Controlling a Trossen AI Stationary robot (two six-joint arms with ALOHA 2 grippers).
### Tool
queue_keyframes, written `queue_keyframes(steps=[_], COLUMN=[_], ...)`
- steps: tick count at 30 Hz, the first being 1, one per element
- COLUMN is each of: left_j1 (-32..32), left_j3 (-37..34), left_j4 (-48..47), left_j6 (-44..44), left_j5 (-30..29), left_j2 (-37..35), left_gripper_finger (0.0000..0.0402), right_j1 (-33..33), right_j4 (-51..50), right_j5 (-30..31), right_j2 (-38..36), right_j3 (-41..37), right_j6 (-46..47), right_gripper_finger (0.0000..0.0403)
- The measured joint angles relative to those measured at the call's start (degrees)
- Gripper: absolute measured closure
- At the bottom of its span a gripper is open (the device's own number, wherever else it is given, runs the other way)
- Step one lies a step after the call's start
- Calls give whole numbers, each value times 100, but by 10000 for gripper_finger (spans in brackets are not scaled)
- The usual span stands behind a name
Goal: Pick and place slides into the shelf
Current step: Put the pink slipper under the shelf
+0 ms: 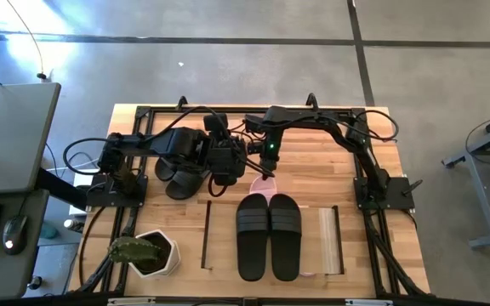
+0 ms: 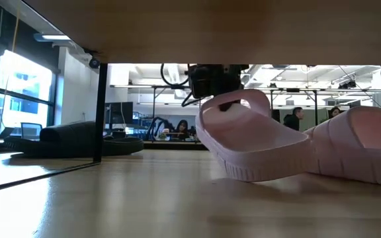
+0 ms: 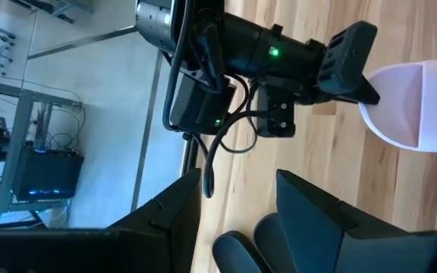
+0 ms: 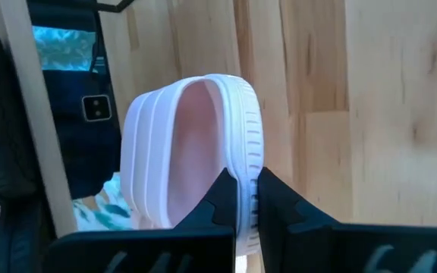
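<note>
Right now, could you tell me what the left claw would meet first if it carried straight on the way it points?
Probably the right arm, which crosses straight ahead of the left claw; the pink sandal lies just past it. Depth is hard to judge here.

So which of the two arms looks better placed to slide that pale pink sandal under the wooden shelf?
The right one. Its gripper is already shut on the pale pink slide sandal beside the light-wood shelf. The left gripper hangs open over the black sandals farther away.
</note>
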Motion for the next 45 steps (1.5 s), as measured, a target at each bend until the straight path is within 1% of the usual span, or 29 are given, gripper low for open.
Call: queue_keyframes(steps=[5, 7, 14, 20, 34, 40, 45], left_j1=[0, 0, 0, 0, 0, 0, 0], left_j3=[0, 0, 0, 0, 0, 0, 0], left_j4=[-2, -2, -4, -12, -157, -155, -155], left_j6=[6, 42, 138, 142, 144, 144, 144], left_j5=[38, 35, 35, 35, 40, 42, 42], left_j2=[0, 0, 0, 0, 0, 0, 0], left_gripper_finger=[247, 247, 247, 247, 247, 247, 247], right_j1=[16, 54, 218, 373, 391, 585, 633], right_j4=[-473, -557, -280, -273, -463, -441, -387], right_j5=[14, 141, 151, 149, 78, 27, 17], right_j2=[0, 0, 0, 0, 0, 0, 0], right_j3=[0, 0, 0, 0, 0, 0, 0], right_j6=[-199, -264, -174, -162, -155, -159, -118], right_gripper_finger=[402, 402, 397, 389, 387, 386, 368])
